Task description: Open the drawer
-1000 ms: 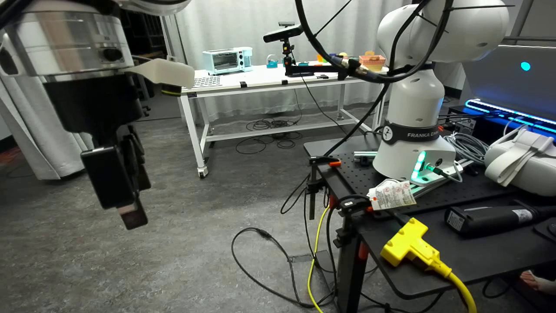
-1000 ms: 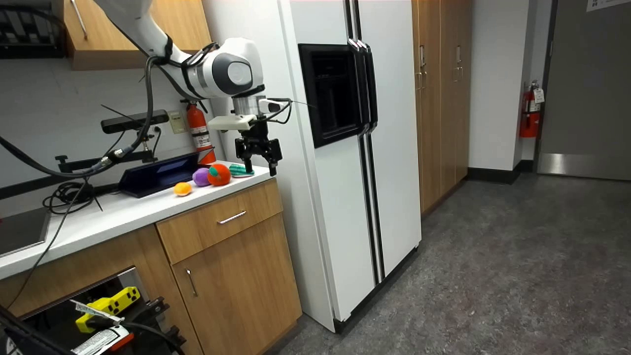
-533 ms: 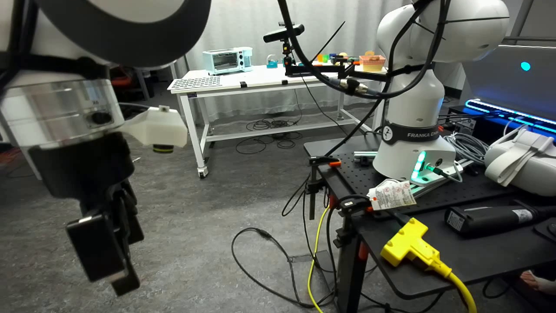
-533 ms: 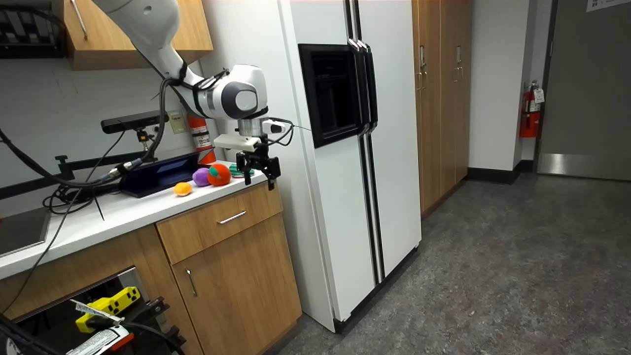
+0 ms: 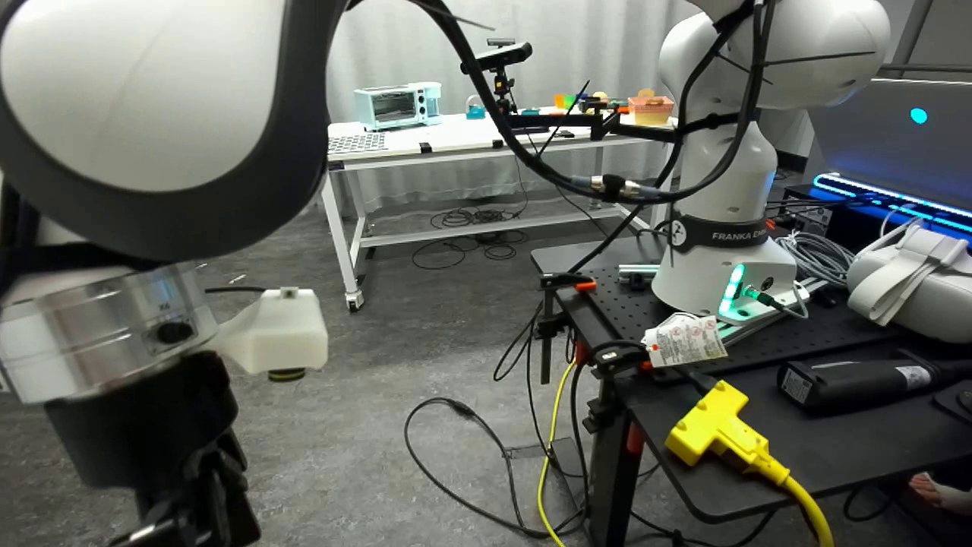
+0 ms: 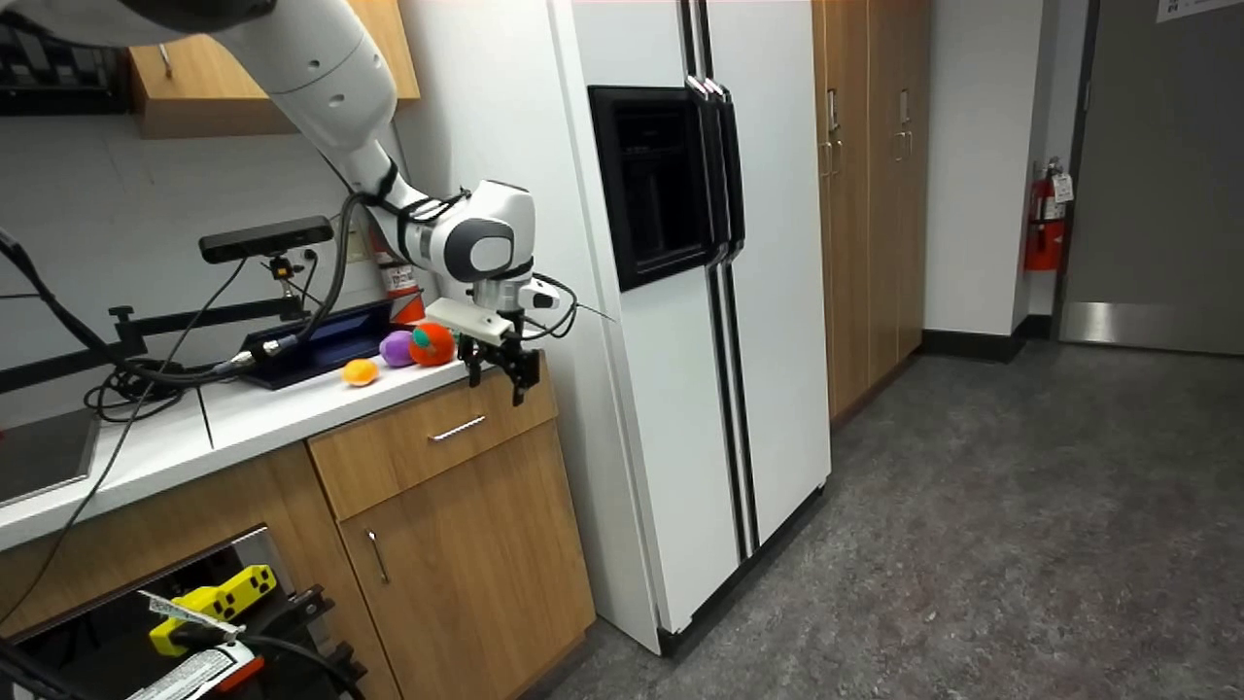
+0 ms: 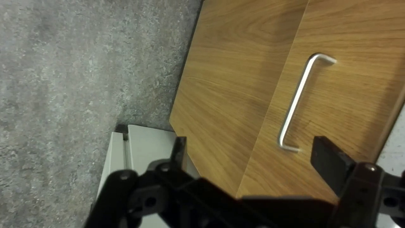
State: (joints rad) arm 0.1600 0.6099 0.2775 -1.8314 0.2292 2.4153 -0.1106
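The drawer is shut, so only its wooden front shows and its inner walls are hidden. Its silver bar handle is in the middle of the front. In the wrist view, the drawer front fills the right side, with the handle beyond the fingertips. My gripper is open and empty, tilted, above and to the right of the handle in that exterior view. In the wrist view, the gripper has its fingers wide apart and touches no part of the handle. Its fingertips are cut off in an exterior view.
The white countertop holds toy fruit, including a red one, and a dark blue tray. The white fridge stands right beside the drawer. A cabinet door lies below. A black cart with a yellow power splitter stands in front.
The arm has come down from above the countertop to in front of the drawer's upper right part. The gripper has tilted and stays open. The drawer has not moved.
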